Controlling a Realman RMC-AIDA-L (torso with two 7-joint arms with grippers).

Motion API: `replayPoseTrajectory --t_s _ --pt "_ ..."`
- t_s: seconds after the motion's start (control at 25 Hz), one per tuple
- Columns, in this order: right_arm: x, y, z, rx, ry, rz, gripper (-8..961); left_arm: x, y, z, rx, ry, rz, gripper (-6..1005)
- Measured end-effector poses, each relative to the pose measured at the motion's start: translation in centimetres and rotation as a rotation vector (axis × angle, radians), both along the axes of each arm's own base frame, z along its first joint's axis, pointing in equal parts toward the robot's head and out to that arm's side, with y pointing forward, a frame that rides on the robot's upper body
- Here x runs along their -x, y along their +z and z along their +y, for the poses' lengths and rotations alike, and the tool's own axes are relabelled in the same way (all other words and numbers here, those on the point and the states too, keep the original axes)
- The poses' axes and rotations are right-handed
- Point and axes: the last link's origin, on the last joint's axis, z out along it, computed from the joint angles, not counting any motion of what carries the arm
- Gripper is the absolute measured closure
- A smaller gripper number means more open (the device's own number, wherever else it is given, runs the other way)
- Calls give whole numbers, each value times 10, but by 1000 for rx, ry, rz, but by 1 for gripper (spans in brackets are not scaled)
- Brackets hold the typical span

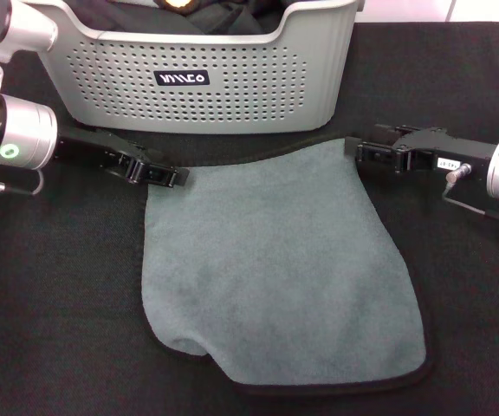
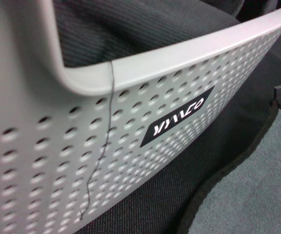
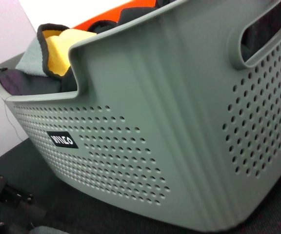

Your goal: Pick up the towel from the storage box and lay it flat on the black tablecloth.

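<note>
The towel (image 1: 275,260) lies gray face up on the black tablecloth (image 1: 59,303), in front of the storage box (image 1: 232,95). Its near left corner is curled under. My left gripper (image 1: 173,176) is low over the cloth and opening at the towel's far left corner. My right gripper (image 1: 358,150) is opening at the far right corner. The towel's black-bordered far edge sags between them and shows in the left wrist view (image 2: 257,185). The storage box fills both wrist views (image 2: 43,146) (image 3: 179,122).
The box holds black fabric (image 2: 145,24) and another gray and yellow cloth with a black border (image 3: 57,44), plus something orange (image 3: 106,17). A loose black thread (image 2: 101,146) hangs down the box's front. The tablecloth runs on to both sides of the towel.
</note>
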Motion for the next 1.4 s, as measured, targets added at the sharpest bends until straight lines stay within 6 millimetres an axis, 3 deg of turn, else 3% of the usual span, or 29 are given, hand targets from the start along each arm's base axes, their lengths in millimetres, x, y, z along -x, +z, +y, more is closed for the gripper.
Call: replayPoseTrajectory --t_s 0.12,0.2,0.24,0.44,0.6,0.76,0.84,0.96,1.12,1.4 --pt "-1 1 -2 2 0 12 447 1 0 -1 3 2 -3 442" --pt "-2 2 -4 3 1 20 296 0 0 -2 5 2 -6 386" --pt "-3 3 -5 1 2 23 221 0 0 -2 4 0 -13 386" --pt "-5 8 -13 -5 21 41 68 -3 4 -7 -14 -47 -69 386" --pt "0 15 -28 32 120 86 69 -16 13 -25 -15 -251 -170 386" --pt "21 25 -61 154 359 170 69 -29 23 -71 -76 -624 -374 386" --pt "31 33 -83 214 481 227 69 -33 27 -91 -94 -729 -458 386" --pt "40 42 -100 232 569 269 68 -37 34 -116 -83 -819 -552 386" --pt "46 49 -112 241 611 280 68 -40 43 -128 -77 -845 -634 386" --pt "51 48 -112 255 628 283 74 -38 47 -130 -89 -837 -646 386"
